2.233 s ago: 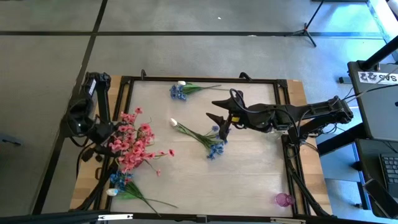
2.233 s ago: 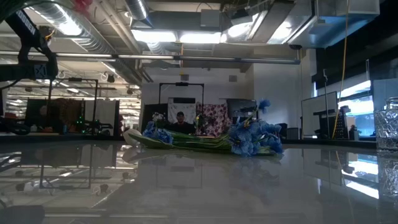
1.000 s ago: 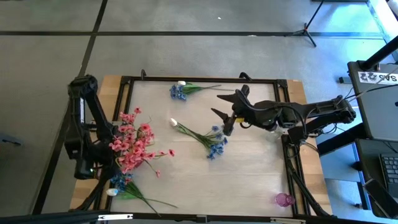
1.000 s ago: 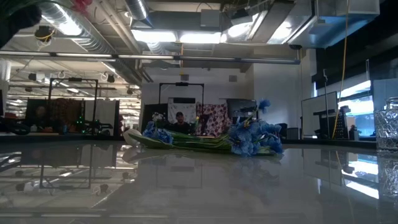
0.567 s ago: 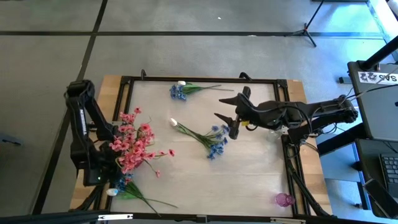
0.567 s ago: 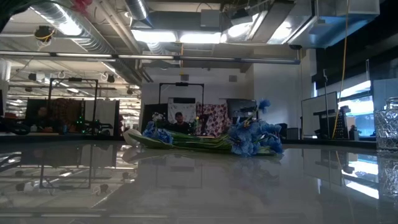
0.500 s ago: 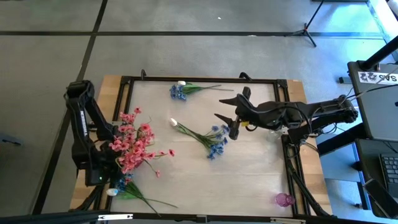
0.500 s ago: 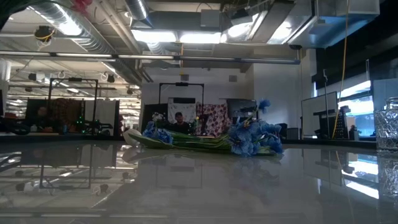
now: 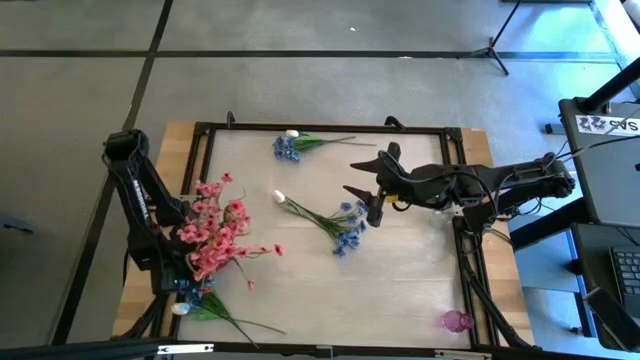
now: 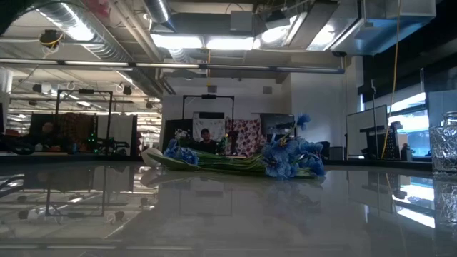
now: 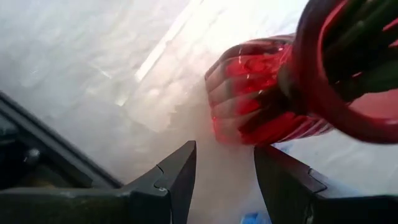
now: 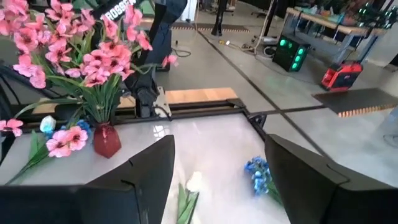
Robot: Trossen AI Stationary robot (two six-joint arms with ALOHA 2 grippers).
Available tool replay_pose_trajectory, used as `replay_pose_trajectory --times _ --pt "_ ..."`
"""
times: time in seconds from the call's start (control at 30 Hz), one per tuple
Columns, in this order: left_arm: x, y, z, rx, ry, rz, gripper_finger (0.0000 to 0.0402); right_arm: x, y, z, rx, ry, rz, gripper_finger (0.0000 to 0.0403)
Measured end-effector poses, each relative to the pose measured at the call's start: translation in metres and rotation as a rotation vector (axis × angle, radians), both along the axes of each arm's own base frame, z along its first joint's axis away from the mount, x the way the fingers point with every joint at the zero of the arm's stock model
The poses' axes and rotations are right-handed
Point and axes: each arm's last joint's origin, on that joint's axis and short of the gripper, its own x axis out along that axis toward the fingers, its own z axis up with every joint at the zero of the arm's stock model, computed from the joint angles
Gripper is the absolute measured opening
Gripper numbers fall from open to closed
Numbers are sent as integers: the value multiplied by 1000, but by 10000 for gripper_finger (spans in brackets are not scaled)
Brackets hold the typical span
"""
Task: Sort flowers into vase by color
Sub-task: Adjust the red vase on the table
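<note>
- Left gripper [image 11: 221, 177]: fingers spread, empty, just beside the red vase [image 11: 261, 99], whose top is cut off.
- Pink flowers [image 9: 212, 235] hide the vase from above.
- Right gripper [image 9: 362, 200]: fingers spread, above the blue sprig [image 9: 335, 225] mid-desk.

We see a grey floor [image 9: 330, 30] crossed by dark lines around the table, a tripod stand [image 9: 497, 45] at its far side, bright ceiling lights [image 10: 214, 41] and exposed ducts [image 10: 93, 32] overhead, and a person [image 10: 206, 140] seated far back

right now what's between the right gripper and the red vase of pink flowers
In the high view, a blue sprig with a white bud lies between the right gripper and the red vase.
</note>
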Motion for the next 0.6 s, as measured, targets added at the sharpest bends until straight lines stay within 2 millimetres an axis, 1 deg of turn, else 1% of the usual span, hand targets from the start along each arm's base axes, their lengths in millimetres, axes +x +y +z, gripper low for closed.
replay_pose_trajectory --times 0.13,0.23,0.33,0.47,0.53,0.6 --pt "5 3 -5 2 -15 21 157 2 1 -11 31 28 25 248" --pt "7 6 -10 -1 -20 43 157 3 2 -23 67 50 26 248" --pt "8 9 -14 3 -20 60 157 4 2 -41 90 97 14 248" --pt "10 12 -19 7 -21 80 157 6 4 -65 169 147 22 248" --pt "12 13 -20 11 -34 90 157 11 6 -79 189 198 56 248" --pt "13 15 -22 22 -54 100 157 20 9 -95 197 256 81 248"
